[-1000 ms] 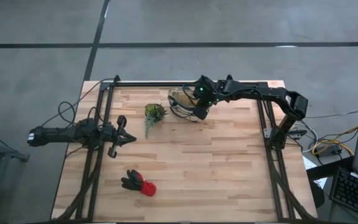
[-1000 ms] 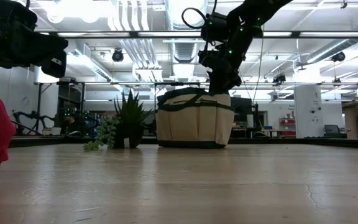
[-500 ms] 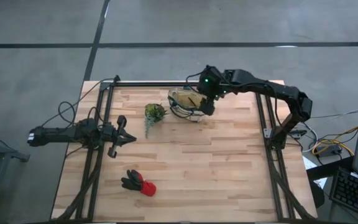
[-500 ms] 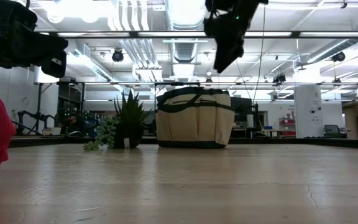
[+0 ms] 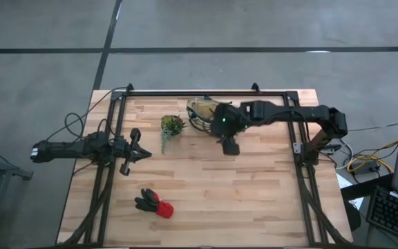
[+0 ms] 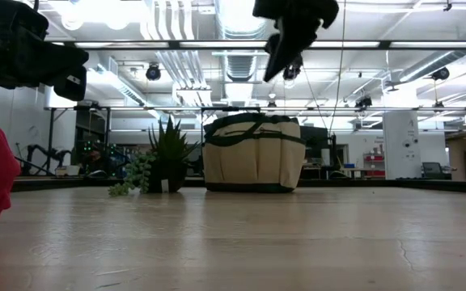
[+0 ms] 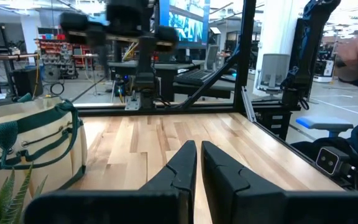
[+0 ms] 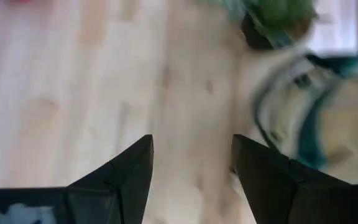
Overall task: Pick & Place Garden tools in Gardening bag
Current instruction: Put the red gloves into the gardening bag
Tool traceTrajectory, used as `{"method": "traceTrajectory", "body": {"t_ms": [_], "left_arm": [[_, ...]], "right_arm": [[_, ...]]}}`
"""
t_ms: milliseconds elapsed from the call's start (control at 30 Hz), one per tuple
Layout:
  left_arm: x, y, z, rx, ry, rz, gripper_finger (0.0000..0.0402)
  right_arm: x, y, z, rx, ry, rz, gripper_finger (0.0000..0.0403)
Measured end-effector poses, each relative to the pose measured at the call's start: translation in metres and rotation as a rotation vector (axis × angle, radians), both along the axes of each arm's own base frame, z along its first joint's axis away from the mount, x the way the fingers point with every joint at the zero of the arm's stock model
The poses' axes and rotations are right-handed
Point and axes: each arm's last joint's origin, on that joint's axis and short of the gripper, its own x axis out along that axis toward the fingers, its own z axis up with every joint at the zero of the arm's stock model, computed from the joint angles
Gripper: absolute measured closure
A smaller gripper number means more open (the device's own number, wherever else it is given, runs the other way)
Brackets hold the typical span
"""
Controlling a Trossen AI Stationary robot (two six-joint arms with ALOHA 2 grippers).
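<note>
Just beside the gardening bag (image 5: 202,114), the right tool (image 5: 231,146) hovers wide open, apparently empty, gloves (image 5: 155,203) well apart.

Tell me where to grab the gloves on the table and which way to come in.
Grip the gloves across the middle, where black meets red, descending from straight above. They lie flat and alone on the table, so a top-down pinch looks best. The right gripper, open and empty, hovers beside the gardening bag.
</note>
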Motion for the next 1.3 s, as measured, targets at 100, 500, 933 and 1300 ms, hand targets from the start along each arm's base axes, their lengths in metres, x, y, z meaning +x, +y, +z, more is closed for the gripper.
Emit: {"method": "traceTrajectory", "body": {"t_ms": [100,500,933,1300], "left_arm": [[0.0,0.0,0.0,0.0,0.0,0.0,0.0374],[0.0,0.0,0.0,0.0,0.0,0.0,0.0374],[0.0,0.0,0.0,0.0,0.001,0.0,0.0374],[0.0,0.0,0.0,0.0,0.004,0.0,0.0374]], "right_arm": [[0.008,0.017,-0.004,0.051,-0.076,0.028,0.0192],[0.034,0.075,-0.029,0.26,-0.335,0.108,0.0191],[0.074,0.142,-0.09,0.457,-0.513,0.136,0.019],[0.13,0.175,-0.126,0.46,-0.384,0.13,0.0121]]}}
